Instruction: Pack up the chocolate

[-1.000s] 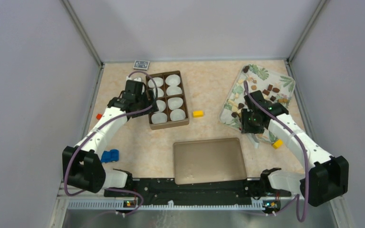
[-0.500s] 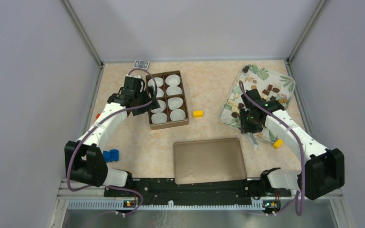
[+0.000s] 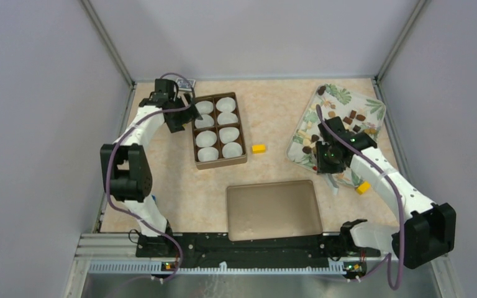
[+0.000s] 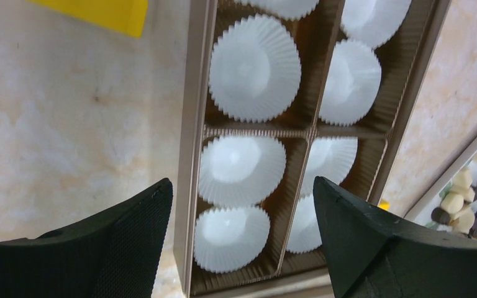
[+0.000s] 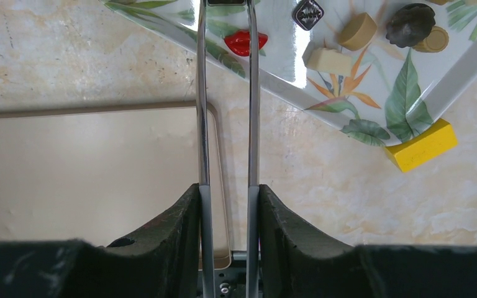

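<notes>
right gripper (image 5: 227,202) is clamped on the tongs (image 5: 200,93), aimed ahead at the tray (image 5: 404,99); chocolate (image 5: 328,61) sits just right of the tips, i think. left gripper (image 4: 242,205) gapes open over the box (image 4: 189,155), farther off.

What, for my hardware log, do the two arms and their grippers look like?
Both the left arm and right arm have white link shells and boxy black joint housings, each trailed by a loose purple cable. The left gripper and right gripper have broad black fingers with a fine textured surface. Small green lights glow near the right wrist.
</notes>
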You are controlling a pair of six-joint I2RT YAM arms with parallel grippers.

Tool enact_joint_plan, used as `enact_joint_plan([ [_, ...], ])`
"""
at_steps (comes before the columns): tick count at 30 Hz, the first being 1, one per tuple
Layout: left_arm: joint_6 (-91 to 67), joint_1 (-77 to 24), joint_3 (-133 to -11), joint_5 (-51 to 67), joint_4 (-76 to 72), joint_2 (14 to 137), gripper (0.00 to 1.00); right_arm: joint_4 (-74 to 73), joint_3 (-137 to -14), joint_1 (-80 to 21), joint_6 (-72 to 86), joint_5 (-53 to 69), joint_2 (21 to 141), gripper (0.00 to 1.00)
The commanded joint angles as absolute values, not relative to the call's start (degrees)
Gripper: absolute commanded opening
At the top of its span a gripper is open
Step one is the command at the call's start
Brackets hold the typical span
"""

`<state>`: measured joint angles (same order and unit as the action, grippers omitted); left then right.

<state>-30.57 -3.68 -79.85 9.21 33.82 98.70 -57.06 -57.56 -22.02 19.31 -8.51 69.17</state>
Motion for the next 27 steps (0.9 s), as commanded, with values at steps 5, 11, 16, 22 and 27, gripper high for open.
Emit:
enact_joint_plan([
  [5,-29.91,-1.15,-94.62,13.39,29.95,112.92,0.88,-56.8,-61.03,-22.65,20.21,-7.87,65.21,0.22],
  [11,-28.31,-0.67,-99.39,22.95,27.96,121.69,0.9,-57.01,-60.85,-22.64,20.55,-7.64,64.53,0.22],
  [16,-26.09,-1.61,-98.45,27.25,28.48,123.77,0.9,-57.02,-61.93,-22.61,20.69,-7.61,63.98,0.22],
  [22,-21.67,-6.09,-92.97,29.29,27.2,119.24,0.9,-56.85,-64.48,-22.63,20.96,-7.75,63.94,0.2],
  [27,-21.7,-8.15,-92.18,28.2,28.11,117.88,0.91,-57.41,-67.55,-22.72,20.97,-7.0,64.42,0.19],
])
